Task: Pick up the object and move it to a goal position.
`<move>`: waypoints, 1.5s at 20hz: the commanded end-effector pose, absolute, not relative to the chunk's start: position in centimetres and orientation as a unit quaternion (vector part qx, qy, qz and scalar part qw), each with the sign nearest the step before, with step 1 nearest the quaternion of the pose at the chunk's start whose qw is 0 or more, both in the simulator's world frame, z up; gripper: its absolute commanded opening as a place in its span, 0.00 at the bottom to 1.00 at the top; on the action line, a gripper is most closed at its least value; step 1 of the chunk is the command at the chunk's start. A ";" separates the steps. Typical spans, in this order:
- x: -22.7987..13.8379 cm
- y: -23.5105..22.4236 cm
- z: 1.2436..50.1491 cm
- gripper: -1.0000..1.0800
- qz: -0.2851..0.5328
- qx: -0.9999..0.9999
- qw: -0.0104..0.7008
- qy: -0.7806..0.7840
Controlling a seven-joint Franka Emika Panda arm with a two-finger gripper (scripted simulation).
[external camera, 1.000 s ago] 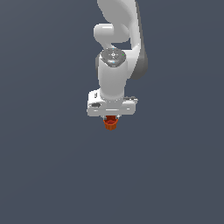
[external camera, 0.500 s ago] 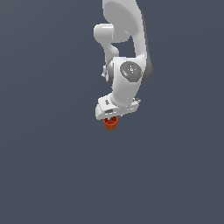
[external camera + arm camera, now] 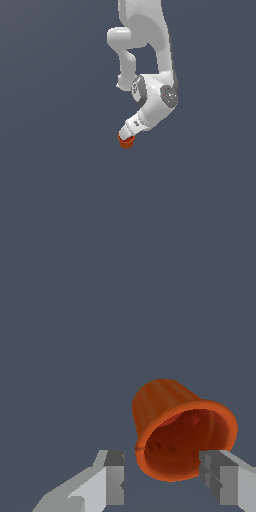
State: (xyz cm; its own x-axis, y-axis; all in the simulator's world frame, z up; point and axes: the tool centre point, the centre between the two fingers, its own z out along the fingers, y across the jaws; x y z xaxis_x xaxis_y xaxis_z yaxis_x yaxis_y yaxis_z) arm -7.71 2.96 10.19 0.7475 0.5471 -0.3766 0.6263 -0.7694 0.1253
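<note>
The object (image 3: pixel 126 142) is a small orange-red cup with a ribbed, tapered side, at the tip of the white arm in the exterior view. My gripper (image 3: pixel 129 135) is open and tilts toward the exterior view's left. In the wrist view the object (image 3: pixel 165 401) lies tilted, its open mouth facing the camera. My gripper (image 3: pixel 167 476) has one finger (image 3: pixel 114 478) just outside the rim and the other finger (image 3: pixel 220 481) against the rim's opposite side.
A plain dark grey-blue surface (image 3: pixel 60 200) fills the rest of both views. The white arm (image 3: pixel 150 60) rises to the top edge of the exterior view.
The wrist has turned and tilted, swinging the hand toward the exterior view's right. The cup has stayed at the fingertips, almost in the same spot.
</note>
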 end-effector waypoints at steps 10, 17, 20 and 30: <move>-8.9 3.2 9.1 0.62 -0.188 0.902 0.141 0.363; -9.5 2.4 7.3 0.62 -0.189 0.901 0.141 0.365; -9.7 2.1 6.7 0.62 -0.189 0.900 0.142 0.365; -9.8 2.0 6.5 0.00 -0.189 0.900 0.142 0.366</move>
State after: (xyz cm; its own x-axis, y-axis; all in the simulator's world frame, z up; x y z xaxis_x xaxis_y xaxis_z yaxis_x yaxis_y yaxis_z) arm -9.74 1.98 6.55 0.6617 0.6040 -0.4442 0.7111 -0.6933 0.1168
